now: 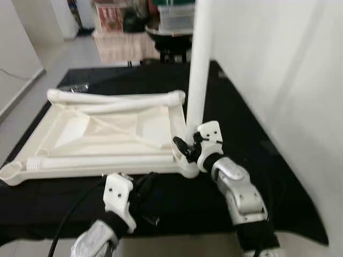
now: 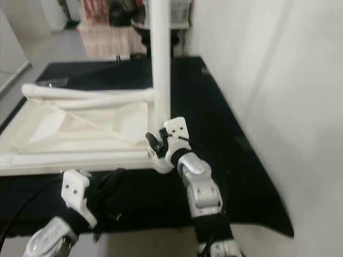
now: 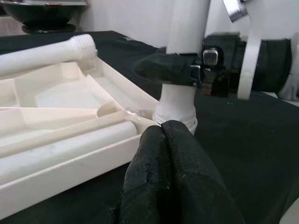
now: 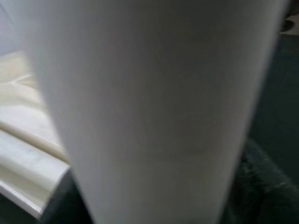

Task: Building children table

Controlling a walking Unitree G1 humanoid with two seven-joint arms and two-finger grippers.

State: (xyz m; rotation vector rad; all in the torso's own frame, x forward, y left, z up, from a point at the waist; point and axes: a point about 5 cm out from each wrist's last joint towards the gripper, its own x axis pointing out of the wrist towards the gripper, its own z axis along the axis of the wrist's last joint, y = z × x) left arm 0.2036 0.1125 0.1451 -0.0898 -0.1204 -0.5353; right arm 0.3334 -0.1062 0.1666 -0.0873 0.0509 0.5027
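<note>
Right hand (image 1: 188, 145) clamps the upright leg (image 1: 199, 64) low down, at the near right corner socket of the upside-down cream tabletop (image 1: 107, 131) on the black cloth (image 1: 252, 144). Three loose legs (image 1: 115, 97) lie on the tabletop; bare cloth right, wall (image 1: 289, 69) close. Left wrist view: left hand (image 3: 163, 140), fingers (image 3: 149, 177) pressed together holding nothing, just beside the socket. Right wrist view: blurred white leg up close.

Cream-white tabletop (image 1: 96, 134) and white leg (image 1: 199, 69) on a plain black cloth (image 1: 246, 134) — black-fingered right tool (image 1: 185, 147).
</note>
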